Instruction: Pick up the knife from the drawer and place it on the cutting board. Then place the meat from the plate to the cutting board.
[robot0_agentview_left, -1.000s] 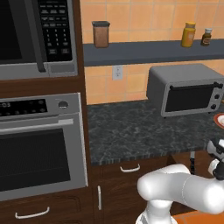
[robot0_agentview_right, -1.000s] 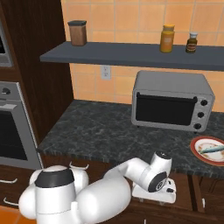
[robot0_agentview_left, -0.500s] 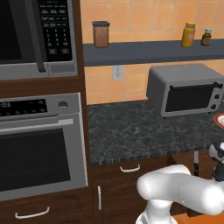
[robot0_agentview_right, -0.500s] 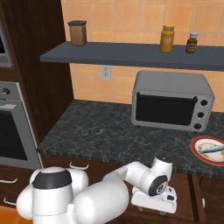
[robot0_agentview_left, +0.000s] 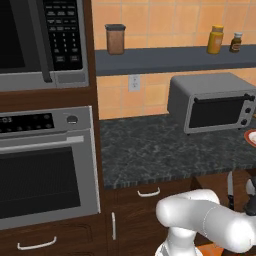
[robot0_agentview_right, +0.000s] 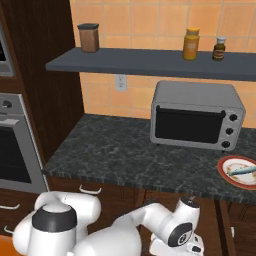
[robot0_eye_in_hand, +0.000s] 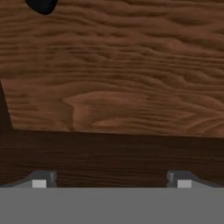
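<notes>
Brown wood with a bold grain and a matt finish is seen on the drawer. The counter is rendered as dark speckled stone, the toaster oven as dull grey metal, the plate perhaps glazed ceramic.

Left base view: camera sits behind the white robot arm to its left, facing forward and down over the dark speckled stone counter. Right base view: camera sits behind the arm to its right, facing the same counter. Both share the grey toaster oven and dark wall shelf. Hand view: very close to brown grained wooden surface, looking along the fingertips.
</notes>
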